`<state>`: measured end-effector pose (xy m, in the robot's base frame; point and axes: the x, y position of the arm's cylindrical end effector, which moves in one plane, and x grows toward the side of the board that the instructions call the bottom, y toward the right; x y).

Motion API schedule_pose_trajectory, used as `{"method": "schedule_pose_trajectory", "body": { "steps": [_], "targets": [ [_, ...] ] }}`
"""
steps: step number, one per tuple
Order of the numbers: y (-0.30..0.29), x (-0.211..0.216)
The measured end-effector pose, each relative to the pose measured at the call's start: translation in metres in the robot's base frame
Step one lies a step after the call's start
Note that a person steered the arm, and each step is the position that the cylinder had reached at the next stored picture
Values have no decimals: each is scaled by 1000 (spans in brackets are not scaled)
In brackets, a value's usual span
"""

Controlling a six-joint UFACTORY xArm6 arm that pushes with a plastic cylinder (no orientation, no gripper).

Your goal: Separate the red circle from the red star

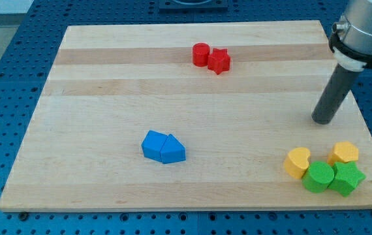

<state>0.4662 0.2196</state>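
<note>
The red circle [201, 54] stands near the view's top centre of the wooden board [108, 98]. The red star [219, 61] touches its right side. My tip [322, 121] is at the view's right, far to the right of and below both red blocks, touching no block. It stands above the yellow and green cluster.
Two blue blocks [163, 147] lie pressed together at the view's lower centre. At the lower right sit a yellow block [297, 162], a second yellow block [344, 153], a green circle [318, 177] and a green star [347, 178], clustered near the board's edge.
</note>
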Motion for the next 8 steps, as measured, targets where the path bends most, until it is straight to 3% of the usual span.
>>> {"method": "schedule_pose_trajectory", "body": {
  "steps": [3,8],
  "targets": [
    [-107,-167],
    [-150,-202]
  ]
}}
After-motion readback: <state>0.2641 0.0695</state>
